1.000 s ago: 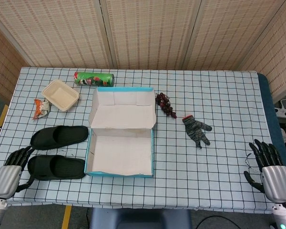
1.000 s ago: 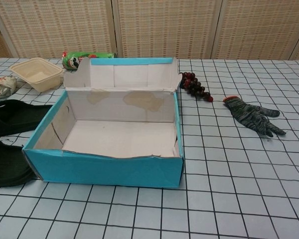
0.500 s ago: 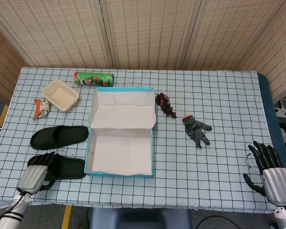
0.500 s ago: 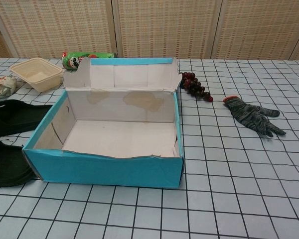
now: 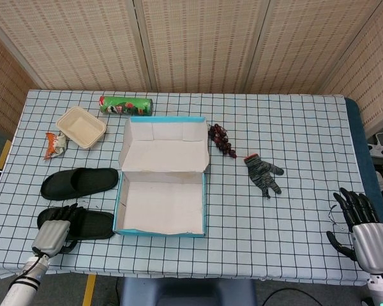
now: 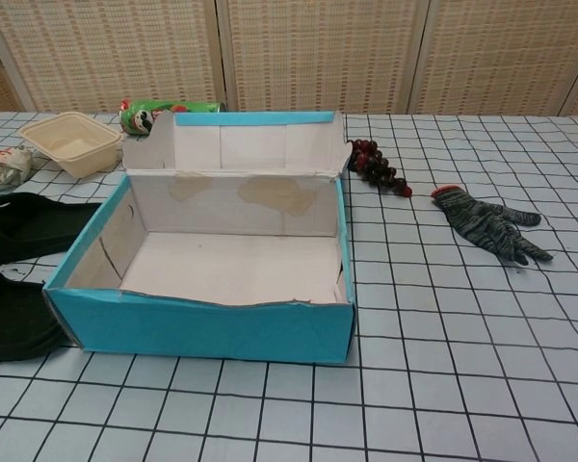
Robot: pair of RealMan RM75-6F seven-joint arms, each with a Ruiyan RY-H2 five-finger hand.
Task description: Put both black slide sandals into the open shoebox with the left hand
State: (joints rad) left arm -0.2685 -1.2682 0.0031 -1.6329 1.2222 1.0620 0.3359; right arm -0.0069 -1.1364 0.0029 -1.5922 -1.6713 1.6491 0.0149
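Head view: left hand (image 5: 53, 231) fingers apart, seemingly over near sandal (image 5: 83, 224), beside shoebox (image 5: 161, 207).

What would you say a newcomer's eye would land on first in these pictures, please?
Most likely the open shoebox, bright blue and empty, lying mid-table with its lid folded back. Next come the two black slide sandals just left of it, one behind the other, with the left hand over the heel end of the nearer sandal. The right hand hangs open at the table's near right edge.
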